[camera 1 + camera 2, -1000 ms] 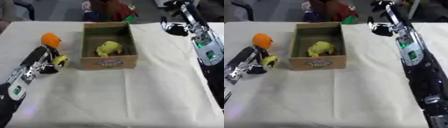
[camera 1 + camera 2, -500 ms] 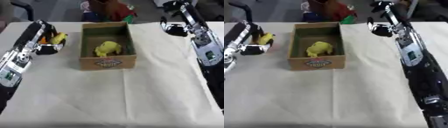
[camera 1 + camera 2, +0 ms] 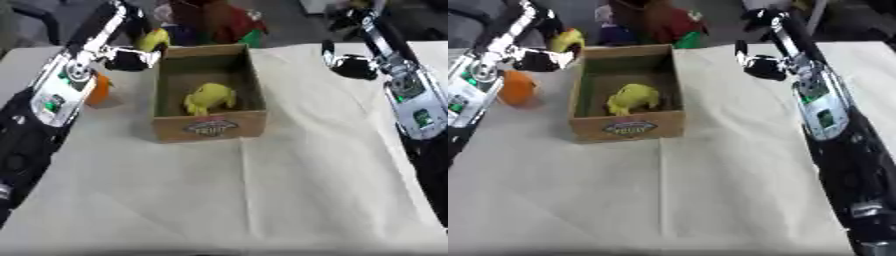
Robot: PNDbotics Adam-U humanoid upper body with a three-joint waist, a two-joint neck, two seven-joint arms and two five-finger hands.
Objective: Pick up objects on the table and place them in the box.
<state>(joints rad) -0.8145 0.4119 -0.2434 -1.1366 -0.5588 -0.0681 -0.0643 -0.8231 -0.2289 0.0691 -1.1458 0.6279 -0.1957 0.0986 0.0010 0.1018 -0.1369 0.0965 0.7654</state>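
the small yellow object [image 3: 156,39] sits clasped in my left hand [image 3: 131,42], raised beside the cardboard box's [image 3: 210,129] far-left corner; my right hand's [image 3: 765,20] fingers are open and empty.

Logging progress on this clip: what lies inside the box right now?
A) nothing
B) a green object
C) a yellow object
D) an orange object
C: a yellow object lies on the floor of the box, while the orange object sits on the table outside it.
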